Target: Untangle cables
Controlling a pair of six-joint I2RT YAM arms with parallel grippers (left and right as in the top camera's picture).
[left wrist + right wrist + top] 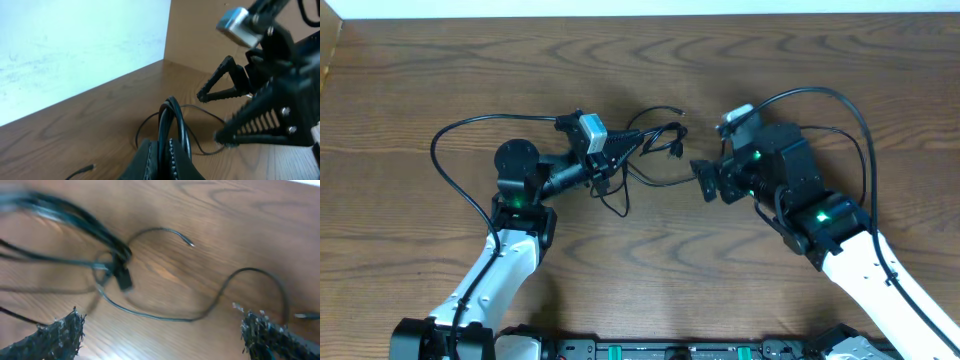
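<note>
Cables (660,130) bunched, long axis left-right

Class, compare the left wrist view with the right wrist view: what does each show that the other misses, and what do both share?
Left wrist only: the left gripper clamped on a bundle of black cables, and a white wall behind the table. Right wrist only: a small black plug where several cables cross. Both: thin black cables, the wooden table, and the open right gripper.
</note>
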